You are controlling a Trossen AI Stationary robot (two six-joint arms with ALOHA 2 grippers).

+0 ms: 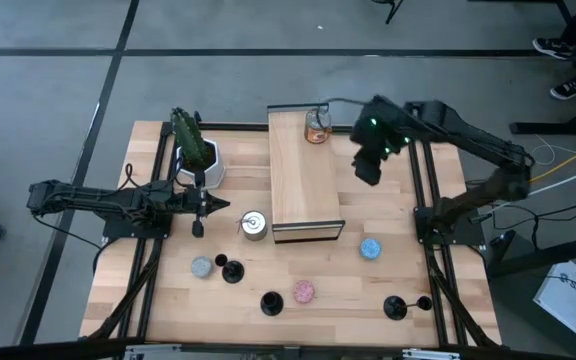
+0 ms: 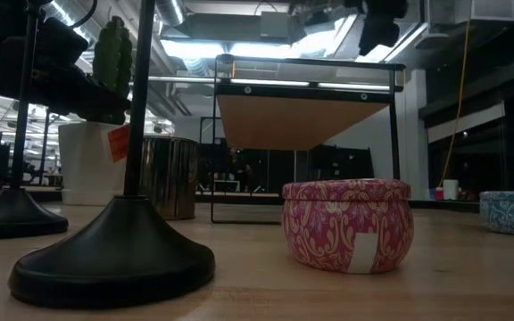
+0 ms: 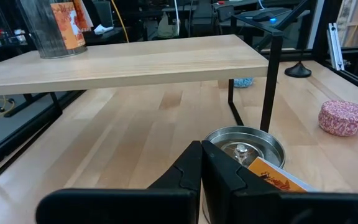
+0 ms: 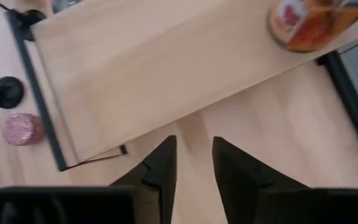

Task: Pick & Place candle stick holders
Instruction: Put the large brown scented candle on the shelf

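Note:
Three black candle stick holders stand upright on their round bases on the table's near part: one (image 1: pixel 231 270) beside a grey disc (image 1: pixel 202 267), one (image 1: pixel 271 303) beside a pink disc (image 1: pixel 304 291), one (image 1: pixel 395 307) at the near right. In the low view two of them (image 2: pixel 114 254) (image 2: pixel 12 214) loom close. My left gripper (image 1: pixel 218 206) (image 3: pixel 201 168) is shut and empty, low over the table, left of a shiny metal tin (image 1: pixel 254 225) (image 3: pixel 244 148). My right gripper (image 1: pixel 368 168) (image 4: pixel 194 168) is open and empty, high above the table beside the raised shelf's right edge.
A raised wooden shelf (image 1: pixel 303 170) on thin black legs stands at the table's middle and carries an orange-labelled metal tin (image 1: pixel 316 127). A cactus in a white pot (image 1: pixel 196 150) stands at the far left. A blue disc (image 1: pixel 371 248) lies right of the shelf.

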